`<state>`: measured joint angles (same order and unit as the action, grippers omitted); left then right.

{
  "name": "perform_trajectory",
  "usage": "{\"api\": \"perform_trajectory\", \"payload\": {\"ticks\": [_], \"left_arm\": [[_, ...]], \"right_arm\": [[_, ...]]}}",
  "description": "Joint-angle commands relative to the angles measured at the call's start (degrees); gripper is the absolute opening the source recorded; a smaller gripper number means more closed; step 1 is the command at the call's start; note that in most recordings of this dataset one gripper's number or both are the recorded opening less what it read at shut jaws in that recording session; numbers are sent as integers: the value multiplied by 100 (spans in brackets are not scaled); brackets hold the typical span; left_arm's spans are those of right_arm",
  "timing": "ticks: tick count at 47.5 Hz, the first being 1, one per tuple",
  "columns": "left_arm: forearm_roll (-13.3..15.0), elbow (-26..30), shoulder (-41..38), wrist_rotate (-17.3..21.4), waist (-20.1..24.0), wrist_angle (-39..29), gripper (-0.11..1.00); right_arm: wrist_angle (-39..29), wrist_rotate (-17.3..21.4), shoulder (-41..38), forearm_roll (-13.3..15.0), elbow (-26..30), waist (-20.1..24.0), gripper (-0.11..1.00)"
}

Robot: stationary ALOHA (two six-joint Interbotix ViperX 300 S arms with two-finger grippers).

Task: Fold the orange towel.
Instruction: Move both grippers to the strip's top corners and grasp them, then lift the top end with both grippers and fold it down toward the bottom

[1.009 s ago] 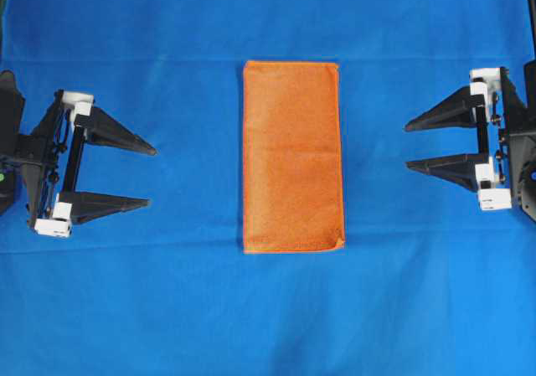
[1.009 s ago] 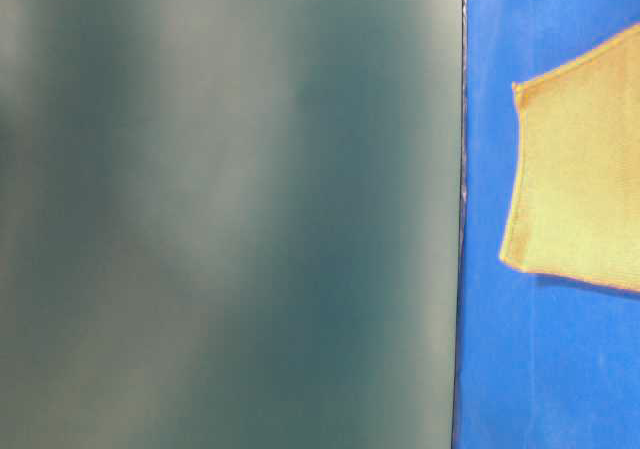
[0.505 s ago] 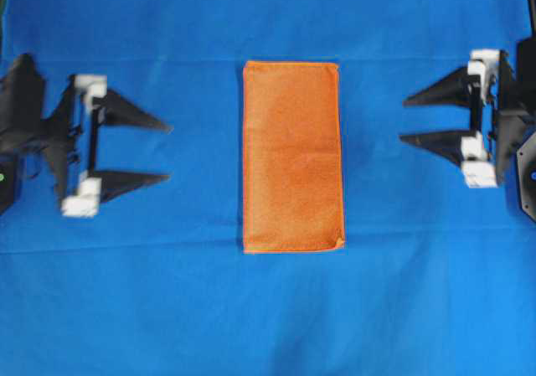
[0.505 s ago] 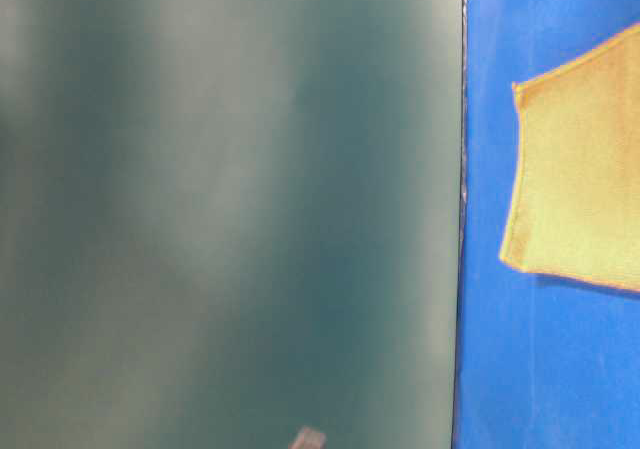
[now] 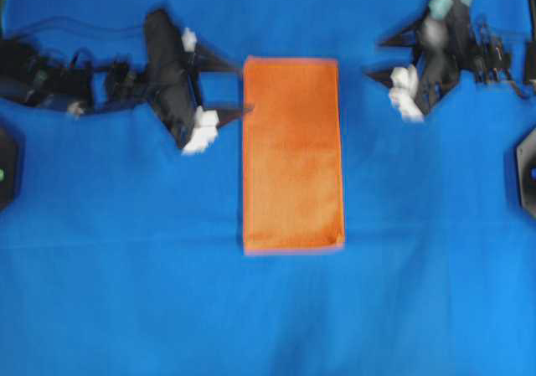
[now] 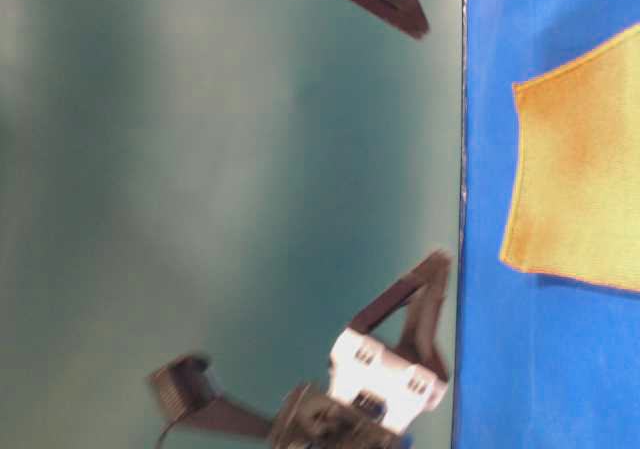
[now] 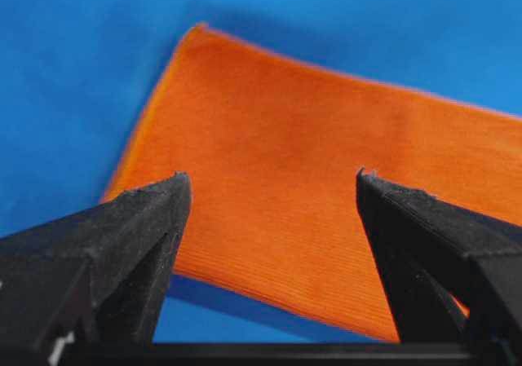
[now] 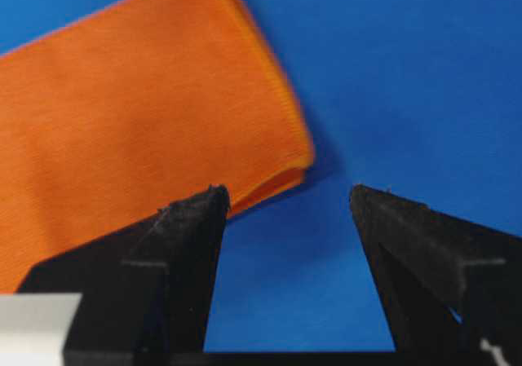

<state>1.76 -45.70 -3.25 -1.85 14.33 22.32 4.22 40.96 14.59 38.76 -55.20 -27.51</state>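
Right now the orange towel (image 5: 291,154) lies flat in the middle of the blue cloth surface (image 5: 268,317). It is a long shape, with its short ends at the top and bottom of the overhead view. It looks already folded once, because the right wrist view shows two layers at its corner (image 8: 281,178). The towel looks soft, light and floppy. It should bend easily and not slip much, since its cloth looks a bit fuzzy. It will sag if only one corner is lifted, so the two far corners at the top end look like the best places to pinch. Each pincer should grab both layers, or the fold may come open. The left gripper (image 5: 230,87) is at the towel's upper left edge, with one tip at or over that edge. Its jaws are spread wide and hold nothing. In the left wrist view the towel shows between the two black fingers (image 7: 143,227). The right gripper (image 5: 377,62) is near the upper right corner, with a bit of blue between them. Its jaws are spread wide too, and they are empty. The overhead view is blurry around both arms. The next fold does not look started yet.
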Motion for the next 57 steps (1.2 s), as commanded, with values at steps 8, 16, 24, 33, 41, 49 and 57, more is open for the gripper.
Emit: {"api": "perform_trajectory", "payload": {"ticks": [8,16,24,33,41,49,57], "left_arm": [[9,439,-826,-9,501,378,76],[0,571,-1318,-9,729,519,76],[9,615,-1468,-9,765,519,76],[0,615,-1485,0,782,501,67],[9,686,-1556,62,782,492,37],[-9,773,-1679,114,686,466,7],[-9,773,-1679,123,633,466,3]], "right_arm": [[439,-18,-1107,220,615,-299,64],[571,-18,-1793,229,932,-352,64],[580,-9,-2109,211,967,-352,64],[563,18,-2118,105,835,-308,61],[563,26,-2162,97,765,-255,44],[580,9,-2162,97,729,-141,4],[589,18,-2162,97,756,-141,4]]}}
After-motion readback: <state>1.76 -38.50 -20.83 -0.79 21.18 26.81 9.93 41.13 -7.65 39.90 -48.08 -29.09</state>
